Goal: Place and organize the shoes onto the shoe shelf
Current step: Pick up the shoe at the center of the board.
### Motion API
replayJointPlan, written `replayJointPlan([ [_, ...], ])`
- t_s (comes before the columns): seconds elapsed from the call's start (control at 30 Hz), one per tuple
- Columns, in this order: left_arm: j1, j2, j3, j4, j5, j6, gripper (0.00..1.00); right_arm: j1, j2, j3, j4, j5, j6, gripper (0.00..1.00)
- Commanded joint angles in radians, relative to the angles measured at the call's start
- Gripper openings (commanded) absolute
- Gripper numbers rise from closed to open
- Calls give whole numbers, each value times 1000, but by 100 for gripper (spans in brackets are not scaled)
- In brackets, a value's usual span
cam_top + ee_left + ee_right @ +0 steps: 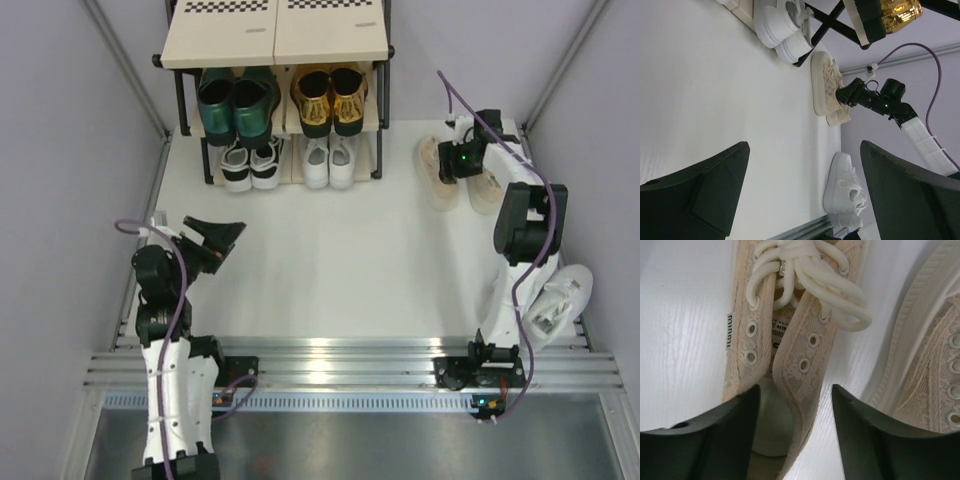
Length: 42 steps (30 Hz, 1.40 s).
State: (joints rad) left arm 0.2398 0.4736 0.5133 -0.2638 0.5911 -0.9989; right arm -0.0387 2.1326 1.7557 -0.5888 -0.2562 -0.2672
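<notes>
The right claw (795, 410) is open over the heel end of one beige lace sneaker (790, 335), with its fingers on both sides of the shoe opening and not pressing. This shoe lies on the white desk (330, 250) at 2 o'clock, right of the three-tier black-framed shoe shelf (275, 40) at 12 o'clock. The left claw (215, 238), wide open and holding nothing, hovers at 8 o'clock.

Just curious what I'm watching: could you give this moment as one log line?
right gripper: open, at heel opening of beige sneaker | left gripper: open, empty | shelf: holds four pairs
</notes>
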Motion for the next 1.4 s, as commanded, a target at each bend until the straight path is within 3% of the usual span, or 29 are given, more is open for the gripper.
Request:
replayJointPlan([
  [0.0,-68,-3,10,18,-48,-21,97,8,4,-1,67,-17,54,52],
  [0.07,-147,20,14,20,-86,-32,97,8,1,-28,84,-37,66,40],
  [0.1,-178,32,17,18,-109,-30,97,8,0,-33,92,-43,78,27],
  [0.17,-302,80,40,20,-197,-26,97,5,0,-41,99,-72,94,13],
  [0.2,-342,100,51,21,-229,-21,97,-1,0,-44,99,-89,114,2],
  [0.23,-431,140,65,35,-303,-12,97,-6,-3,-45,103,-106,126,0],
  [0.43,-805,348,91,253,-537,-43,98,-55,-129,-148,167,-284,262,0],
  [0.6,-1022,628,123,607,-665,-66,98,-84,-331,-300,210,-439,437,0],
  [0.8,-1123,948,307,842,-668,-23,98,-112,-535,-464,228,-544,641,0],
  [1.0,-1154,1161,476,940,-652,-15,98,-115,-684,-574,173,-525,767,0],
  [1.37,-1182,1275,576,962,-660,-23,98,-107,-804,-685,188,-523,921,0],
])
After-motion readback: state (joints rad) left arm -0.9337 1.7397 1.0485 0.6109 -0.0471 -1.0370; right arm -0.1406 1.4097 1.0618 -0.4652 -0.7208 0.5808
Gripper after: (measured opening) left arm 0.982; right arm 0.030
